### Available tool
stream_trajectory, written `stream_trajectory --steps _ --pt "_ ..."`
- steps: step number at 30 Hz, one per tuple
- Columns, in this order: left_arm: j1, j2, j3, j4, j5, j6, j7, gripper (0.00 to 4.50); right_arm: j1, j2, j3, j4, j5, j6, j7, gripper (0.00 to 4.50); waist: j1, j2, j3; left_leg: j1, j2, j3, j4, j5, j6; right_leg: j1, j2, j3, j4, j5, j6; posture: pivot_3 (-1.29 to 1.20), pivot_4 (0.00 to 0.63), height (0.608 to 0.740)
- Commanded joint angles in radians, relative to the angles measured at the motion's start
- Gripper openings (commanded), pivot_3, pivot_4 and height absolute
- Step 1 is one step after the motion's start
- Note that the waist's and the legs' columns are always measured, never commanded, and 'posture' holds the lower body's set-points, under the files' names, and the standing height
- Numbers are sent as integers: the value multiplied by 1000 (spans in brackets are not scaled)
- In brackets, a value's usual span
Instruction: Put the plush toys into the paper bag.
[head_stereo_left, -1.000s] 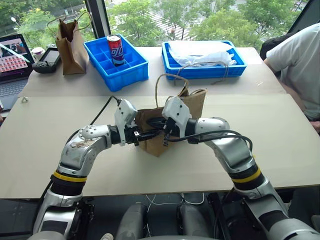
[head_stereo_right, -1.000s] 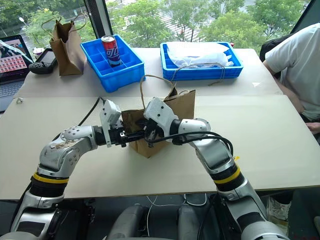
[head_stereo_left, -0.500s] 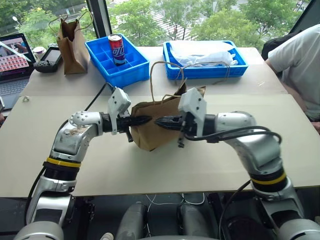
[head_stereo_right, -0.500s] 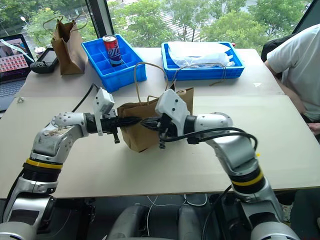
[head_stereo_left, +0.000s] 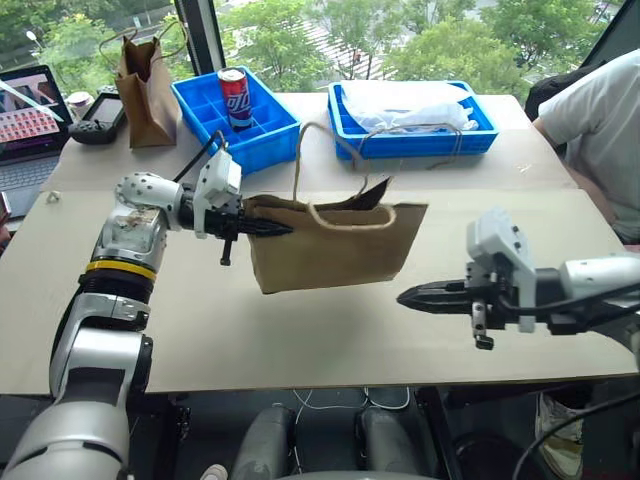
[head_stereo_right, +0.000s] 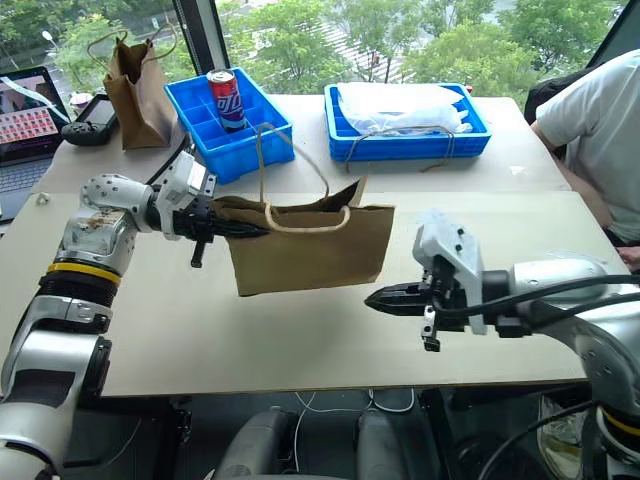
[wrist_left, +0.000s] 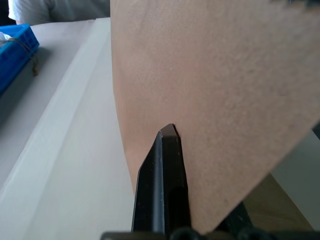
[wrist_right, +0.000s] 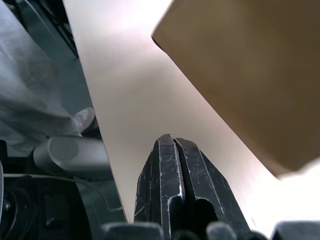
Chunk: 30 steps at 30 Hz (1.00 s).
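Paper bag (head_stereo_left: 330, 245) mid-table, two trays (head_stereo_left: 240, 125) behind it, can (head_stereo_left: 232, 98) in the left tray, small bag (head_stereo_left: 143, 85) farther left, laptop (head_stereo_left: 30, 110) beyond

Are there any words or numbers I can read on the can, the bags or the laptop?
Can in the blue tray: white marks on red and blue, too blurred to read.
Laptop screen: rows of small pictures, too small to read.
Paper bag in the left hand: plain brown, no print.
Smaller brown bag: no print that can be seen.
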Motion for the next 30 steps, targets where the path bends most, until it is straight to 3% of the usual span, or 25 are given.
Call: stream_trajectory --steps 1,8,11,16,17,18,22,27,30 --pt "-37 26 -73 36 -58 -89 -16 39 39 -31 -73 -28 38 -4 -27 0 2 0 0 0 0 0 0 0 0 0 0 0 0 0 0 0 150 740" --pt "-47 33 -186 125 -111 -195 -16 39 40 -55 -50 1 32 -49 -64 0 3 0 0 -1 0 0 1 0 0 0 0 0 0 0 0 0 150 740" --pt "-56 32 -198 182 -108 -216 -16 695 28 -58 -36 13 36 -59 -71 0 3 0 0 -1 0 0 1 0 0 0 0 0 0 0 0 0 150 740" --pt "-77 101 -186 221 -127 -198 -16 2391 46 -81 -33 40 38 -79 -44 0 2 0 0 -2 0 0 2 0 0 -1 0 0 0 0 1 0 150 740" --pt "-82 121 -174 224 -129 -179 -16 2936 51 -86 -35 49 35 -86 -37 0 1 0 0 -3 0 0 2 0 1 -1 1 0 0 0 1 0 150 740" --pt "-85 145 -153 223 -140 -144 -16 3075 57 -93 -37 60 30 -94 -29 0 -1 0 0 -3 1 0 2 0 1 -2 1 0 0 0 1 0 150 740" --pt "-80 248 -39 201 -197 17 -16 4394 90 -121 -53 109 15 -127 8 0 -4 0 0 -3 1 0 2 0 1 -2 2 0 0 0 1 0 150 740" --pt "-10 359 133 152 -223 215 17 4455 120 -147 -39 178 -27 -189 54 0 -8 0 0 -3 1 0 2 0 1 -1 1 0 0 0 1 0 150 740" --pt "197 427 192 61 -163 216 100 4455 136 -110 -40 238 -71 -246 33 0 -13 0 0 -2 1 0 2 0 1 -1 1 0 0 0 1 0 150 740"
